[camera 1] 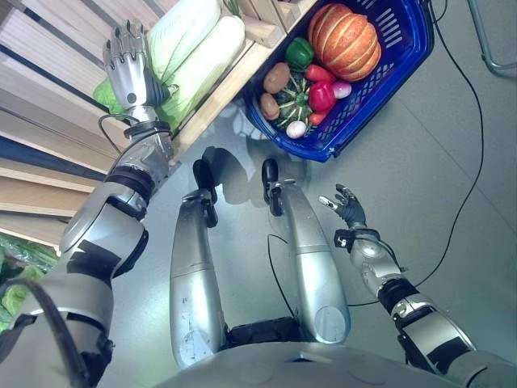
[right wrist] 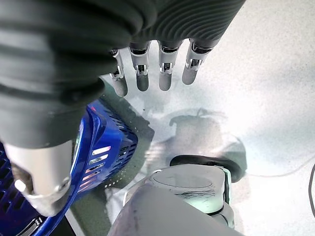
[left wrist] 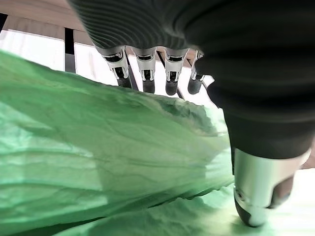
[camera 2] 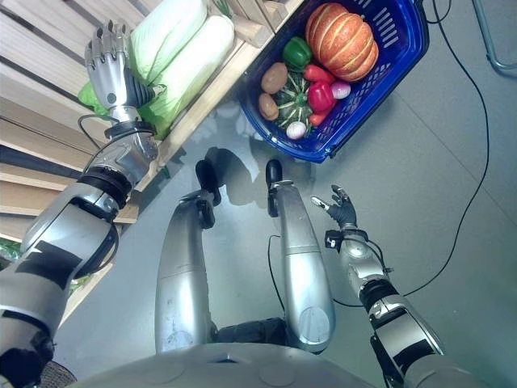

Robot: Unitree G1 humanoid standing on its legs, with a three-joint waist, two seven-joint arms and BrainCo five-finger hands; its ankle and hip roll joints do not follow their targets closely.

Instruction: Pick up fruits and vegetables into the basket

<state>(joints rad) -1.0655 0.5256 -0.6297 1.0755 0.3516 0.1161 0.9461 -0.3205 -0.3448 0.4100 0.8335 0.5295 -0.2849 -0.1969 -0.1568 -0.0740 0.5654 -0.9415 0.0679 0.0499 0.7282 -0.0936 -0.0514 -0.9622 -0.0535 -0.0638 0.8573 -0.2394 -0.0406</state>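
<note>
Two pale green cabbages (camera 1: 194, 48) lie on a wooden shelf (camera 1: 234, 77) at the upper left. My left hand (camera 1: 129, 69) is held over the cabbages' leafy ends, fingers (left wrist: 147, 73) straight and open. A blue basket (camera 1: 404, 48) stands on the floor to the right of the shelf. It holds an orange pumpkin (camera 1: 345, 39), a green pepper (camera 1: 300, 52), a red pepper (camera 1: 321, 95), a dark green squash (camera 1: 292, 99), potatoes (camera 1: 276, 78) and small radishes (camera 1: 296, 128). My right hand (camera 1: 347, 206) hangs open and empty over the floor, below the basket (right wrist: 98, 147).
Wooden slats (camera 1: 48, 48) of the shelf unit run along the left side. More green leaves (camera 1: 12, 275) show on a lower shelf at the far left. A metal frame leg (camera 1: 489, 44) stands at the upper right. Grey floor (camera 1: 436, 162) lies open right of the basket.
</note>
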